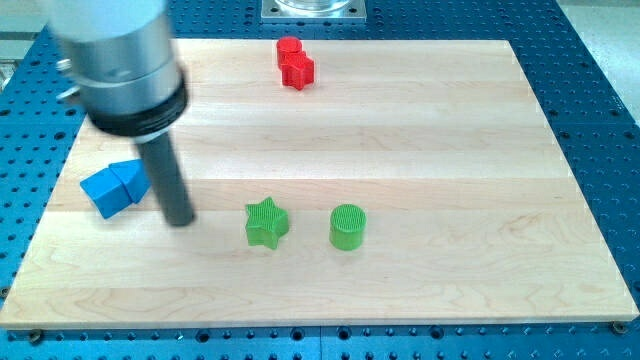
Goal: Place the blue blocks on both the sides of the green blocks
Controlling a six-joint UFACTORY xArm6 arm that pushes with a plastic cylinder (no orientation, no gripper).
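Observation:
A green star block [266, 223] and a green cylinder [348, 227] sit side by side near the board's lower middle, apart from each other. Two blue blocks lie touching at the view's left: a blue cube [104, 192] and a blue triangular block [130, 179]. My tip [179, 221] rests on the board just right of the blue blocks, close to the triangular one, and well left of the green star. The rod partly hides the triangular block's right edge.
Two red blocks [294, 63] sit touching near the board's top middle. The wooden board [450, 150] lies on a blue perforated base. A metal mount [314, 9] shows at the view's top.

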